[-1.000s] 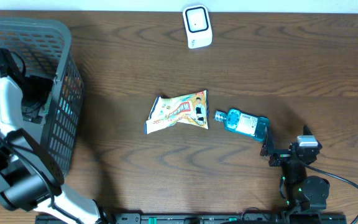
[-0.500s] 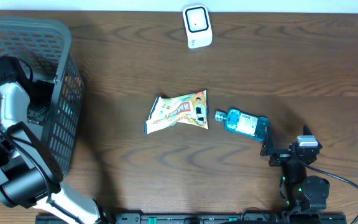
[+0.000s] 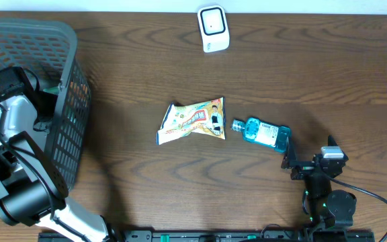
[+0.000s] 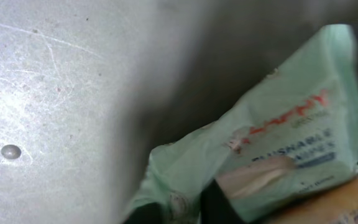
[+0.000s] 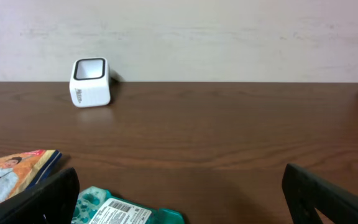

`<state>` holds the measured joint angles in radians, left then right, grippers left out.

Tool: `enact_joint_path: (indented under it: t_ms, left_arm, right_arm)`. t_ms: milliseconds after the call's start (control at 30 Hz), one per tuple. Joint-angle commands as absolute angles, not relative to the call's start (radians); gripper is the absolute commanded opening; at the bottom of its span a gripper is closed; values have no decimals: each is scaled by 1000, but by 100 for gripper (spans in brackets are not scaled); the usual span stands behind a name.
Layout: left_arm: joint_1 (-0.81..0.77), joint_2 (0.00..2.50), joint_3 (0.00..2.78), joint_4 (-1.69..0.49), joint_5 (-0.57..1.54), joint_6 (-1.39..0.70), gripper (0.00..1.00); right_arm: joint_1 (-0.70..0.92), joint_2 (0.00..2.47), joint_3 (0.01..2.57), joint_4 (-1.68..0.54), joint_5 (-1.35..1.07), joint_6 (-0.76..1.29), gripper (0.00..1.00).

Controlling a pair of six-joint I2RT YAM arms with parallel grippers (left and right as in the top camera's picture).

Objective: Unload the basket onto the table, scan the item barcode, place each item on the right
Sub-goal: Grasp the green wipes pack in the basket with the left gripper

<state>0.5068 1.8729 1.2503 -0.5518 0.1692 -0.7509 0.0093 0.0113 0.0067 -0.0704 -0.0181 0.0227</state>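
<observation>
green packet [image 4: 291, 143] lies on the grey floor inside basket [image 3: 59, 33], mesh walls close around. left gripper [image 4: 188, 208] pinched shut on its edge. right gripper [image 5: 182, 194] spread wide beside bottle [image 3: 264, 132]; open table up to scanner [image 3: 213, 28]. Since a second ago: left jaws closed, arm shifted slightly; bottle unmoved.

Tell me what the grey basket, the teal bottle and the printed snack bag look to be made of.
Grey mesh basket: moulded plastic, matte, judging by its uniform lattice walls. Teal bottle: probably clear tinted plastic; it looks see-through and its surface glints. Printed snack bag: thin glossy plastic film, crinkled, with flat sealed edges.
</observation>
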Motion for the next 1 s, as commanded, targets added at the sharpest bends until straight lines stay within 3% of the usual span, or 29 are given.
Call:
enact_joint_path:
  t_ms: [0,633,967]
  left_arm:
    - [509,1882,1219,-562,150,-701,7]
    - [577,1321,1243,-572,151,-698,7]
    - [577,1063,1243,-570,327,-705,7]
  right_arm:
    - [6,7,6,-74,-13,36,99]
    - [6,7,6,-74,-13,37,99]
    - [6,7,6,-73,-12,37,99]
